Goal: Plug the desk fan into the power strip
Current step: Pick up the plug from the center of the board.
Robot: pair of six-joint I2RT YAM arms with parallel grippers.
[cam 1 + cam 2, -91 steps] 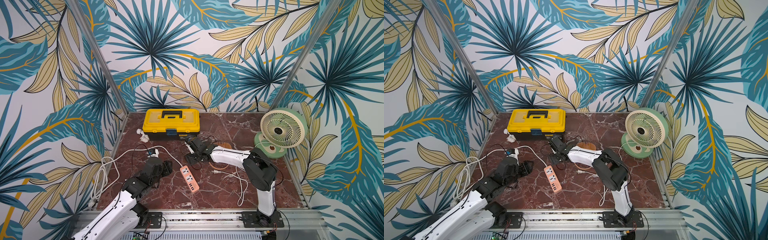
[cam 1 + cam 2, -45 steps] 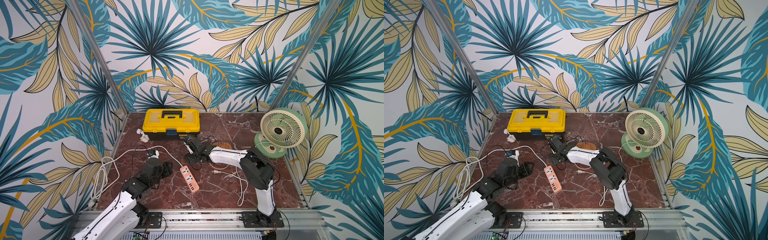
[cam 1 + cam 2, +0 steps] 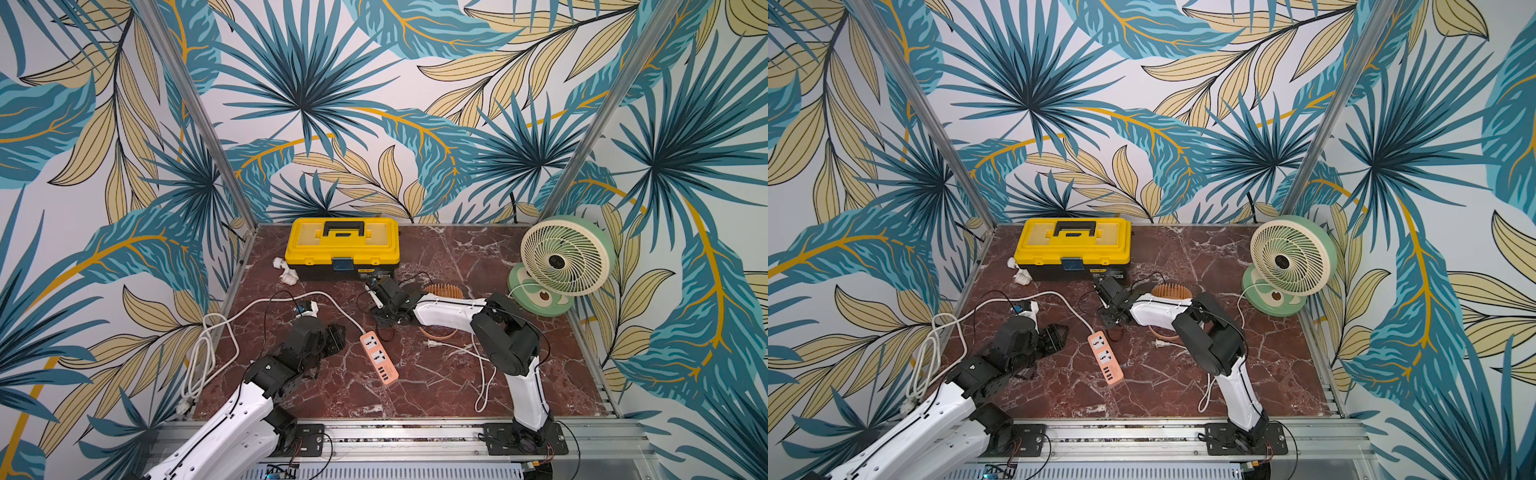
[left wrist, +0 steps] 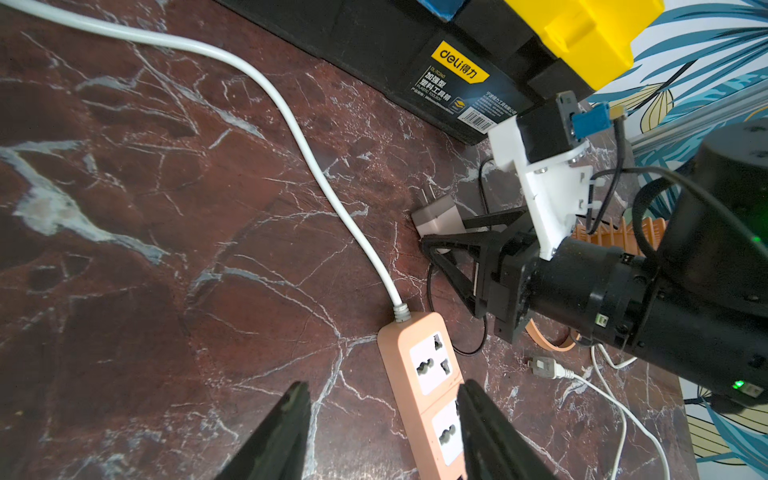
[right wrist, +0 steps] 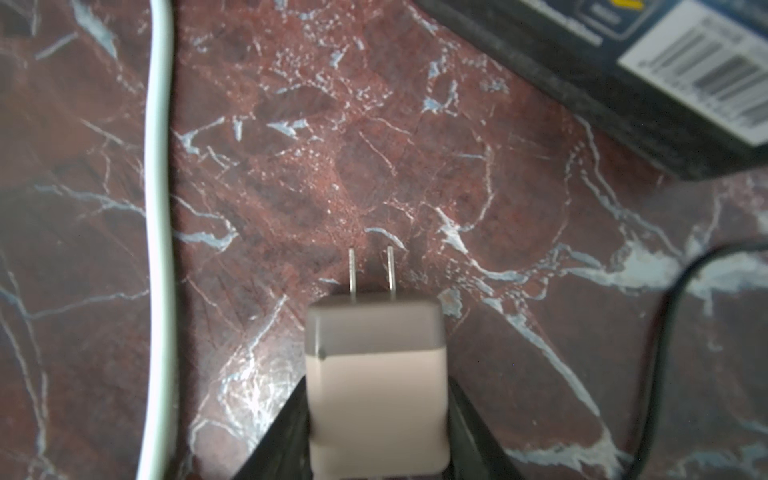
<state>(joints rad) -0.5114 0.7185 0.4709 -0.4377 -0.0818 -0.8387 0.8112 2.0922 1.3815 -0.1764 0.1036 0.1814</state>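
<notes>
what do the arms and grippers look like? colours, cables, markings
Left arm and right arm: white shell links, black cylindrical joints, thin black cables running outside. Left gripper and right gripper are black; the right's fingers are open triangular frames. White camera bracket at the wrist, green status lights. No readable markings.

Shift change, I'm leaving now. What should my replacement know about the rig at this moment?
Left gripper: open, empty, hovering by the power strip.
Right gripper: shut on a white adapter lying on the table.
Fan plug: loose on the table, to the strip's right; desk fan back right.
Done: nothing; both sockets empty.
To do: release the adapter, grasp the fan plug, insert it.
</notes>
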